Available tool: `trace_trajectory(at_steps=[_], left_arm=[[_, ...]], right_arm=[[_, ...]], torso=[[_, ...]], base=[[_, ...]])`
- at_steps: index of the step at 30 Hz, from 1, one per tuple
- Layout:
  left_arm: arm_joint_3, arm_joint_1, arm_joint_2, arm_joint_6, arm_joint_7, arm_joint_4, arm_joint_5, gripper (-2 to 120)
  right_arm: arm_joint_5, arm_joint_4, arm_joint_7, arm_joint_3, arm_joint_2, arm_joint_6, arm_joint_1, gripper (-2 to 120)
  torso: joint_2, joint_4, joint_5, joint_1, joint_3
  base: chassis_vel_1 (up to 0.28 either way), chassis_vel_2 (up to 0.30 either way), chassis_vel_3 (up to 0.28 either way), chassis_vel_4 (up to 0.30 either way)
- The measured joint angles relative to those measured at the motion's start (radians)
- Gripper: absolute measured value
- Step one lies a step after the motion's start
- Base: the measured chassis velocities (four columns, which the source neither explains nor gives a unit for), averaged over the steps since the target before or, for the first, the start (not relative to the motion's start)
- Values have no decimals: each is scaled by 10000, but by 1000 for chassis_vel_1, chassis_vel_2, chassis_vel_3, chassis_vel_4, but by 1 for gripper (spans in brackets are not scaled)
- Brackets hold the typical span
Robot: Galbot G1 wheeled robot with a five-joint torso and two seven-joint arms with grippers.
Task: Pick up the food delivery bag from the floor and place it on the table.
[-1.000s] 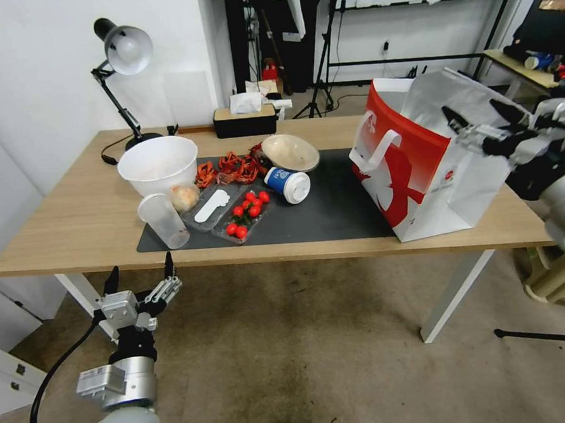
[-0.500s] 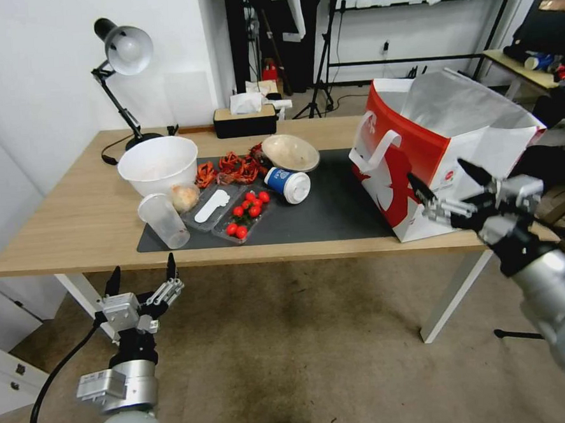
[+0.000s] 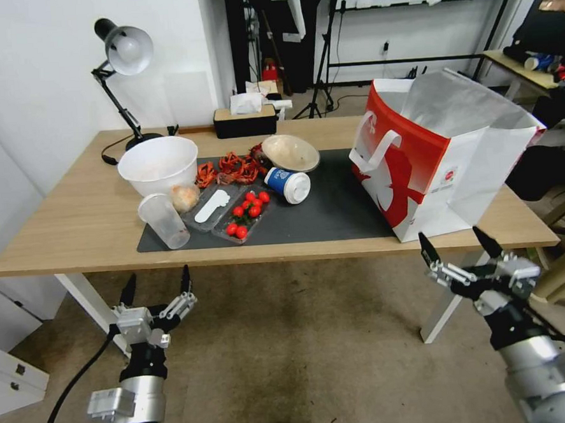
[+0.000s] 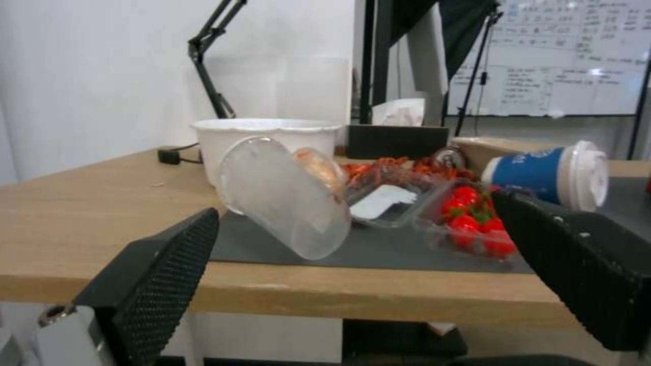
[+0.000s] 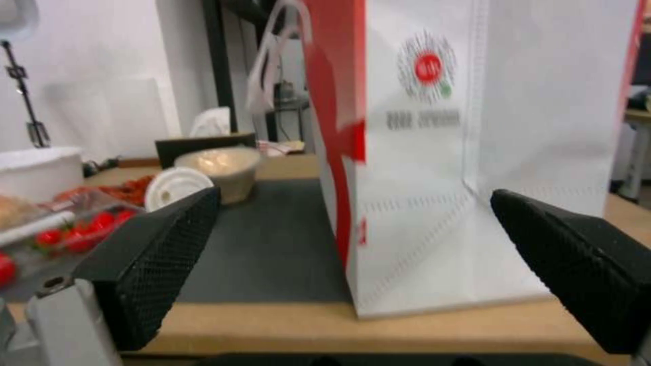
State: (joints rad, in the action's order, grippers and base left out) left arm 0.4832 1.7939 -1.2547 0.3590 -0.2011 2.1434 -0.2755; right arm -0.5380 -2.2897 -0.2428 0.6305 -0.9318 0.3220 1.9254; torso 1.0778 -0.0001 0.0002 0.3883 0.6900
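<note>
Right gripper (image 3: 457, 246) open, below food delivery bag (image 3: 432, 157)

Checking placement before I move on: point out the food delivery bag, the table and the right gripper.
food delivery bag (image 3: 414, 165), head view, red front panel.
table (image 3: 78, 217), head view, bare wood top.
right gripper (image 3: 460, 245), head view, between open fingertips.

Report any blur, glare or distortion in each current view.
Head view: wide-angle bend at the edges, lamp glowing. Left wrist view: soft overall, whiteboard washed out. Right wrist view: food delivery bag logo smeared, background hazy.
</note>
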Motion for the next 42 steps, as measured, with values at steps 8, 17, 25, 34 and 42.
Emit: trace_trajectory(at_steps=[8, 17, 25, 34, 42], left_arm=[[-233, 31, -1, 348, 99, -352, 298, 100], [-285, -56, 5, 343, 68, -482, 340, 100], [-255, -72, 8, 336, -14, -572, 328, 100], [-261, -105, -43, 327, -65, -594, 379, 100], [-240, -110, -54, 300, -138, -594, 392, 100]], right_arm=[[252, 930, 362, -539, -540, 183, -330, 100], [245, 1332, 502, -555, -596, 263, -525, 100], [183, 1425, 486, -499, -551, 252, -582, 100], [112, 1427, 450, -512, -447, 190, -650, 100], [96, 1427, 491, -512, -410, 182, -687, 100]], torso=[[0, 1, -2, 0, 0], [-1, 0, -3, -1, 0], [-2, 0, -2, 0, 0], [-1, 0, -2, 0, 0], [-1, 0, -2, 2, 0]], base=[[0, 0, 0, 0], [0, 0, 0, 0], [0, 0, 0, 0], [0, 0, 0, 0], [0, 0, 0, 0]])
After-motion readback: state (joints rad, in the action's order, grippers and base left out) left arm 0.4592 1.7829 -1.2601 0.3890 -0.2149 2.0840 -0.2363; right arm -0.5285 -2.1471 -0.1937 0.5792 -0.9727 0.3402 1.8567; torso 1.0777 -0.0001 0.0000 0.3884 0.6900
